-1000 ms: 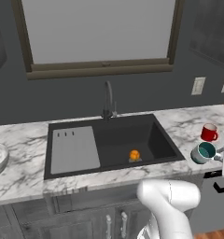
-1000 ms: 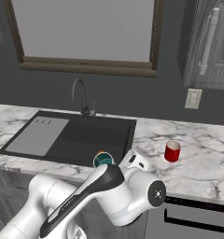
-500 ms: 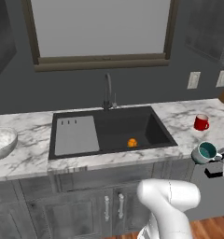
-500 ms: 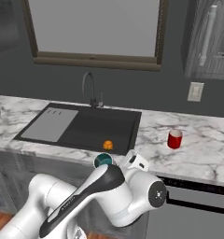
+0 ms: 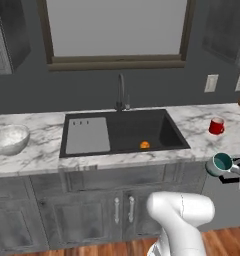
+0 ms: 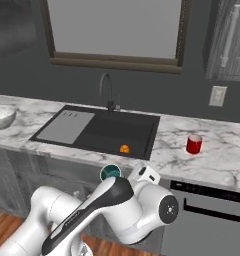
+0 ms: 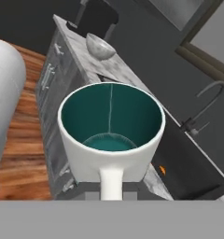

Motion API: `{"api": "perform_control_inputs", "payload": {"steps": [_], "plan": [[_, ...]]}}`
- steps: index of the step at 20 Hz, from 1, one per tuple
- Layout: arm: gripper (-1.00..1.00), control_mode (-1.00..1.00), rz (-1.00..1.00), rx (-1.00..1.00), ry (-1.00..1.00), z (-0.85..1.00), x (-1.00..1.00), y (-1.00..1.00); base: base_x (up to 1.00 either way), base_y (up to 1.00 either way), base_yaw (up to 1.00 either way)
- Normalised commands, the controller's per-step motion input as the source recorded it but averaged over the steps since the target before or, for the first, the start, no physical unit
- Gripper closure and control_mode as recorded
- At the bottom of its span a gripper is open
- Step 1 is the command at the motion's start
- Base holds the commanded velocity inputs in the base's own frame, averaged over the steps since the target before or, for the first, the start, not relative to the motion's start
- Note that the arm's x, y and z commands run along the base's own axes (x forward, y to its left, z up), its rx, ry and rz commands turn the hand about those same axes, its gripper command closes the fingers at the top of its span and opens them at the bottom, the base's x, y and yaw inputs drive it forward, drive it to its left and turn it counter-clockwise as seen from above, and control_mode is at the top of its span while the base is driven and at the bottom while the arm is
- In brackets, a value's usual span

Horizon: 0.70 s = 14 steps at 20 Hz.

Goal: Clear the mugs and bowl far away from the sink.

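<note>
My gripper (image 7: 111,189) is shut on the handle of the pale grey mug (image 7: 111,135) with the teal inside. It holds the mug upright in the air, just off the counter's front edge, to the right of the sink. The same mug (image 5: 222,163) (image 6: 110,172) hangs before the cabinet fronts. The red mug (image 5: 216,126) (image 6: 194,144) stands on the marble counter right of the sink (image 5: 124,131) (image 6: 99,131). The speckled bowl (image 5: 9,138) (image 6: 1,116) (image 7: 100,46) rests on the counter left of the sink.
A small orange thing (image 5: 145,145) (image 6: 124,148) lies in the black basin. The dark faucet (image 5: 121,92) rises behind it. Grey cabinet doors (image 5: 122,210) run below the counter, a dark appliance front (image 6: 212,210) sits at the right, and wood floor (image 7: 20,140) lies in front.
The whole picture has shifted and widened as the base rolled back from the counter, bringing the bowl into view. The grey mug stays in my shut gripper.
</note>
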Motion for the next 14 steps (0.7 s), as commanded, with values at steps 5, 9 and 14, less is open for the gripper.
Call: {"api": "perform_control_inputs", "payload": {"steps": [5,9,14], "plan": [[1.0,1.0,0.0,0.0,0.0,0.0,0.0,0.0,-0.1,0.0,0.24],[1.0,1.0,0.0,0.0,0.0,0.0,0.0,0.0,0.0,0.0,0.31],[1.0,1.0,0.0,0.0,0.0,0.0,0.0,0.0,0.0,0.0,0.35]]}}
